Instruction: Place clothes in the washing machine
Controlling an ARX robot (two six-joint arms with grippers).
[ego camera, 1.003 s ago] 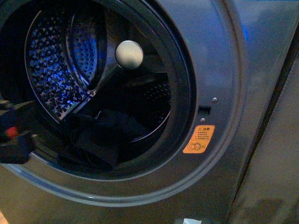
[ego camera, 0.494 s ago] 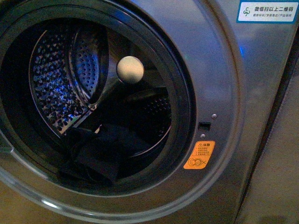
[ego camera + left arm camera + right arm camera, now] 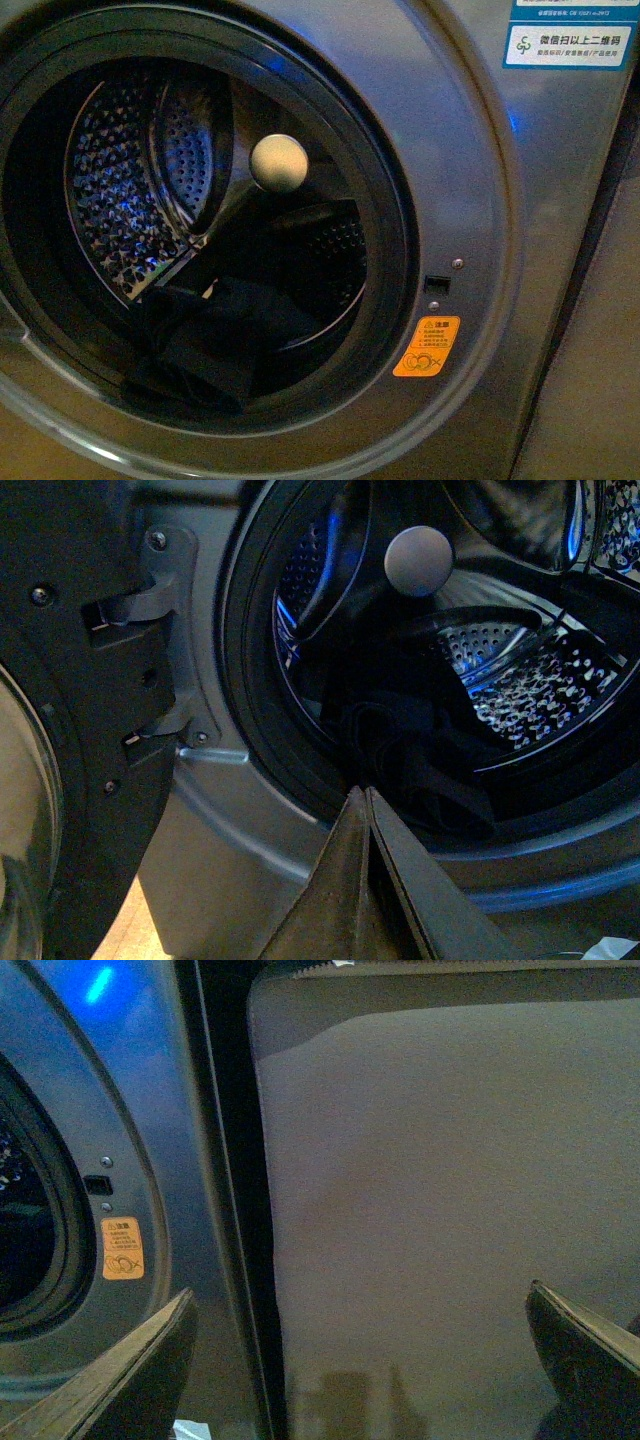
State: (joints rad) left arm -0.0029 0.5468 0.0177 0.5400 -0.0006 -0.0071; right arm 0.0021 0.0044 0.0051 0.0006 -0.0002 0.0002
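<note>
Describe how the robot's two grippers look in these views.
The left gripper shows two dark, flat, wedge-shaped fingers tapering to thin tips, their edges catching brownish light. The right gripper has the same dark, blade-like fingers with paler inner faces. No cables or markings show, and neither arm appears in the front view.

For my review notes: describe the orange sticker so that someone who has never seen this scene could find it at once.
Start at the washing machine and its big round porthole. Just outside the dark rim, on the grey front panel at the lower right, sits the orange sticker, below a small dark slot. It is the only orange mark; the other label is blue and white.
</note>
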